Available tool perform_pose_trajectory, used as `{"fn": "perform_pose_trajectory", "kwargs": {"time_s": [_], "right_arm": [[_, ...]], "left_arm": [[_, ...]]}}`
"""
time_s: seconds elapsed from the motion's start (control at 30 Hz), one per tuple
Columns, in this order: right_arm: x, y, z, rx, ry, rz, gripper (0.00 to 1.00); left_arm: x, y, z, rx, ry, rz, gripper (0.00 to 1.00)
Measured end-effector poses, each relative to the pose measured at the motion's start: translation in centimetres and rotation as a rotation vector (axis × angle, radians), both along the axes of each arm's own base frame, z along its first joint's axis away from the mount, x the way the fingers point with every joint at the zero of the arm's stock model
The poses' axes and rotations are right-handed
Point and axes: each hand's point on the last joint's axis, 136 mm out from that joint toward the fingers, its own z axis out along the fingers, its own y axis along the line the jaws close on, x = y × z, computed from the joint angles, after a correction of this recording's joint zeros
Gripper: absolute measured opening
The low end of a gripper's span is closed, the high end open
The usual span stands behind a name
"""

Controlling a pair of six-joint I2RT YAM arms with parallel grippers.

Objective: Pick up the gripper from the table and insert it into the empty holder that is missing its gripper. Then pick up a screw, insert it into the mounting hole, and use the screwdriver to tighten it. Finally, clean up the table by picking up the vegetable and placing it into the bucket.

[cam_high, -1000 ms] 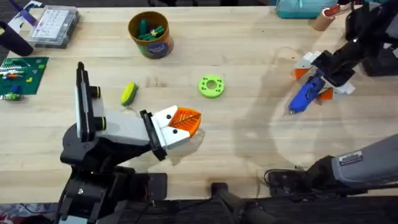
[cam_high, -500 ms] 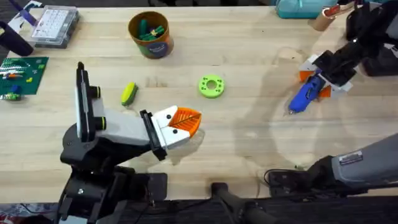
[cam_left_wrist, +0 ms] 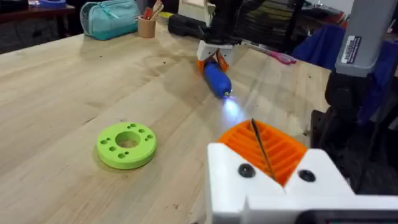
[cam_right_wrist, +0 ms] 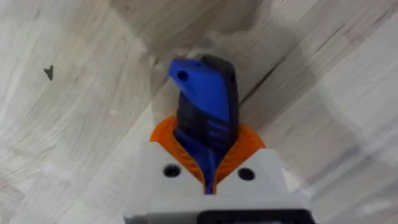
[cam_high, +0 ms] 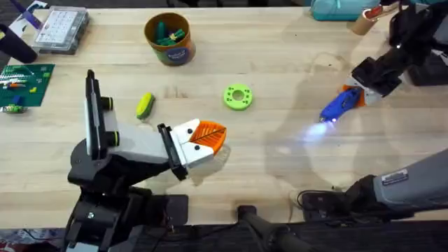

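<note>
A: Looks like a robotics lab or maker workshop to me. Pale wood bench, two arms mounted at its near edge.

B: Yeah, and the clutter fits: a green circuit board, a clear parts box of small bits, a teal pouch, a pen cup, cables on the floor below.

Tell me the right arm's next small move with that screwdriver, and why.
Probably lift it a little higher and hold the grip. The right gripper is shut on the blue screwdriver, whose tip light glows on the table, so it looks switched on. No screw or mounting hole can be made out near the tip, so carrying it comes before any driving.
</note>
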Motion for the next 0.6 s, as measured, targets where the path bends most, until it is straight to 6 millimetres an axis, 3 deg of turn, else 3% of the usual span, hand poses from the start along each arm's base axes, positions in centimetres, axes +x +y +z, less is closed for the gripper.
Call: {"fn": "perform_pose_trajectory", "kwargs": {"time_s": [0.4, 0.6], "right_arm": [[-0.5, 0.8, 0.4, 0.033, 0.025, 0.078, 0.027], [0.3, 0.7, 3.1, 0.032, 0.015, 0.173, 0.027]], "left_arm": [[0.0, 0.0, 0.0, 0.0, 0.0, 0.0, 0.009], [0.0, 0.0, 0.0, 0.0, 0.0, 0.0, 0.009]]}}
